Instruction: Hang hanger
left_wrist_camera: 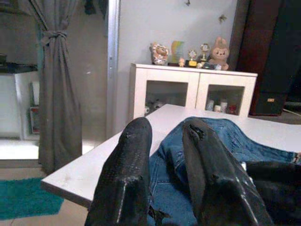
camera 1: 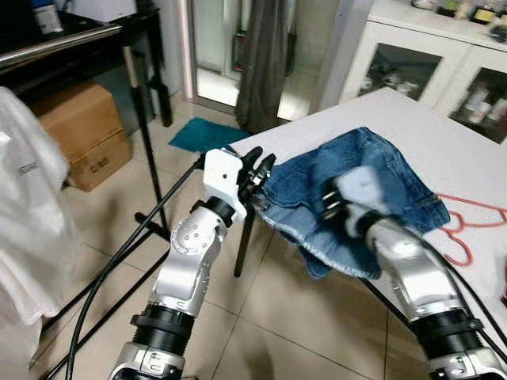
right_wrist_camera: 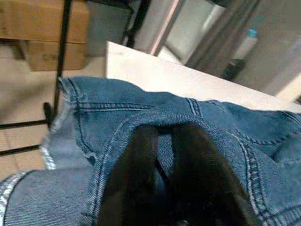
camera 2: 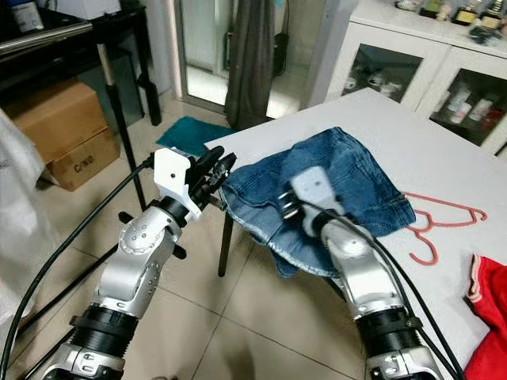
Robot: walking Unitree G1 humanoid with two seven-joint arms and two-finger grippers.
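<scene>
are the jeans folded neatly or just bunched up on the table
Bunched up. The jeans lie crumpled, one edge hanging off the table.

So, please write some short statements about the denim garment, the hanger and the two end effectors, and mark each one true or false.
1. The blue denim garment lies on the white table. True.
2. The red hanger hangs on the garment rack. False: it lies flat on the table, beside the denim.
3. The left end effector is at the denim's edge near the table corner. True.
4. The right end effector is over the red hanger. False: it is on the denim.
5. A cardboard box stands on the table. False: it is on the floor.
</scene>
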